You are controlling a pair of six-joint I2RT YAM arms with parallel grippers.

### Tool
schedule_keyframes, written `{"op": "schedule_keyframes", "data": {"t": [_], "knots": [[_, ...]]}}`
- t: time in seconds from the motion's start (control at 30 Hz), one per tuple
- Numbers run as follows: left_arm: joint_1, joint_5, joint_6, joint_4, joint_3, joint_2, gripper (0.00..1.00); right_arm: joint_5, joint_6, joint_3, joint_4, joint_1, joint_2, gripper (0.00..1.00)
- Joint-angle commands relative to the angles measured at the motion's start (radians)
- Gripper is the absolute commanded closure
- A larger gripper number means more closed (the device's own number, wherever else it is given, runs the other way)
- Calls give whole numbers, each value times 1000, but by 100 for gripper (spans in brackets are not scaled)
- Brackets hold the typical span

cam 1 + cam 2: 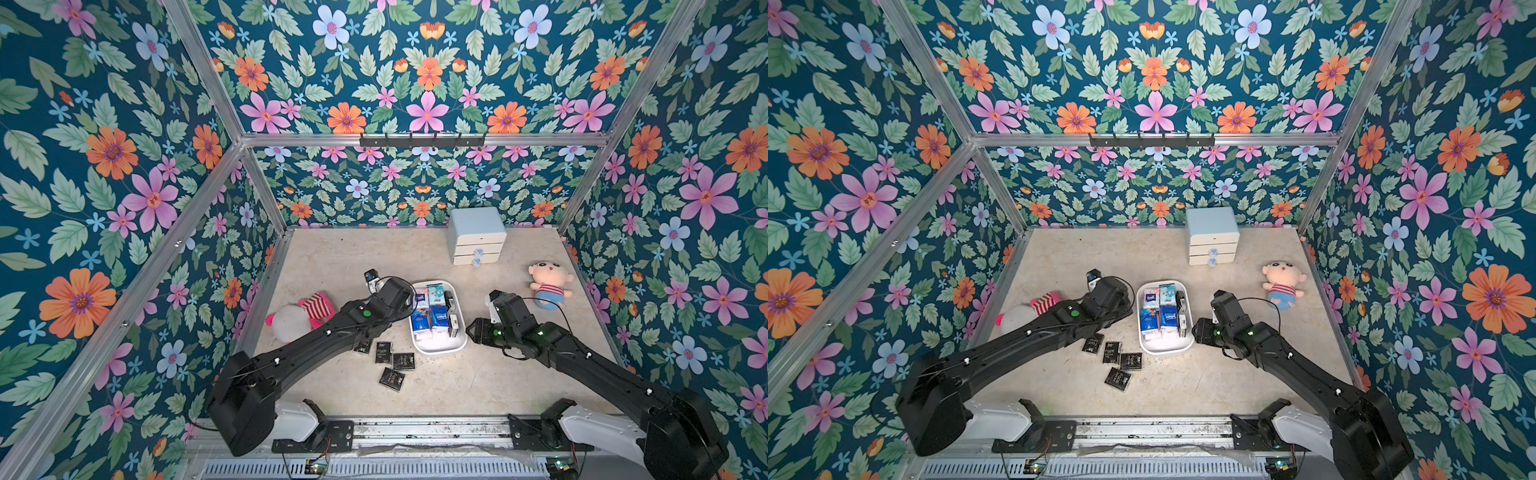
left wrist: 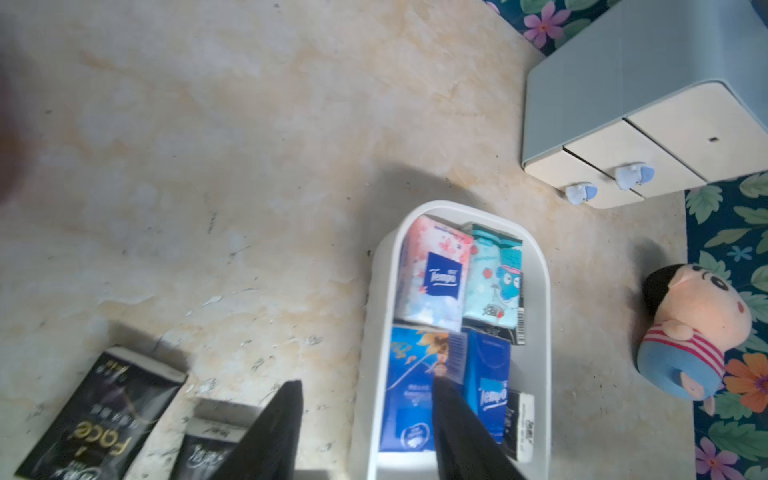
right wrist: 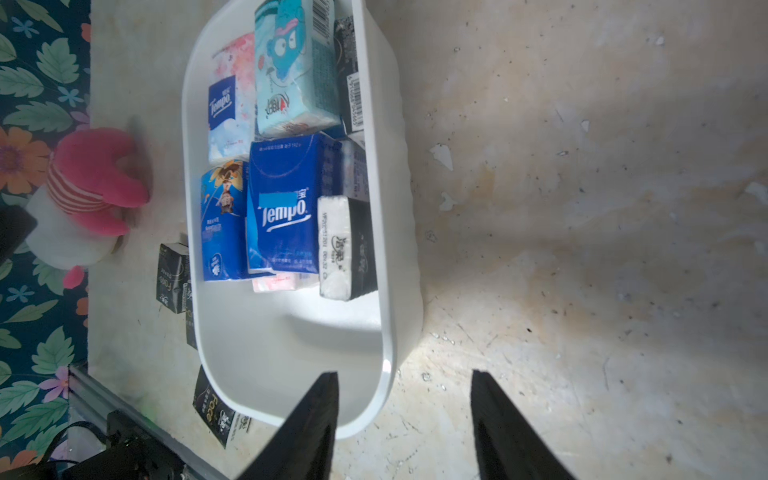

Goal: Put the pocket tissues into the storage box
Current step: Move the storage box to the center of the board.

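The white storage box (image 1: 440, 351) stands mid-table and holds several pocket tissues (image 1: 434, 311): dark blue, light blue, pink and black packets. Several black packets (image 1: 384, 352) lie on the table just left of the box's near end, also in the left wrist view (image 2: 104, 415). My left gripper (image 2: 368, 380) is open above the box's left wall (image 2: 365, 332), with one finger over the table and one over the blue packets. My right gripper (image 3: 404, 374) is open at the box's near right corner (image 3: 388, 365). One finger is over the rim and one over the table; it shows in a top view (image 1: 470, 330). Neither gripper holds anything.
A pale blue drawer cabinet (image 1: 477, 235) stands at the back. A boy doll (image 1: 548, 284) lies right of the box. A pink and white plush (image 1: 299, 316) lies at the left, partly under my left arm. Flowered walls close in both sides.
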Motion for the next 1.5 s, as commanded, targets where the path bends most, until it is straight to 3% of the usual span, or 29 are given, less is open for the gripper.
{"op": "schedule_keyframes", "data": {"t": [0.0,0.1,0.3,0.63,0.73,0.97,1.07,1.27,1.47], "knots": [[3,-55,-108,-15,-103,-91,44,-30,7,0,35,2,36,58],[6,-90,-164,-55,-175,-172,44,0,19,13,53,2,77,66],[17,-133,-213,-90,-252,-276,44,-13,14,42,76,1,140,73],[41,-166,-198,-170,-253,-311,41,30,-18,112,100,0,257,93],[41,-154,-235,-179,-284,-333,41,46,-64,174,74,-4,316,93],[40,-127,-290,-205,-365,-454,40,59,-224,339,-30,-29,476,88],[41,-134,-285,-223,-375,-491,40,113,-263,390,-92,-29,510,81],[43,-127,-300,-174,-419,-474,34,213,-286,462,-181,15,454,51],[140,-17,-247,-43,-506,-421,24,258,-234,481,-222,149,373,44]]}}
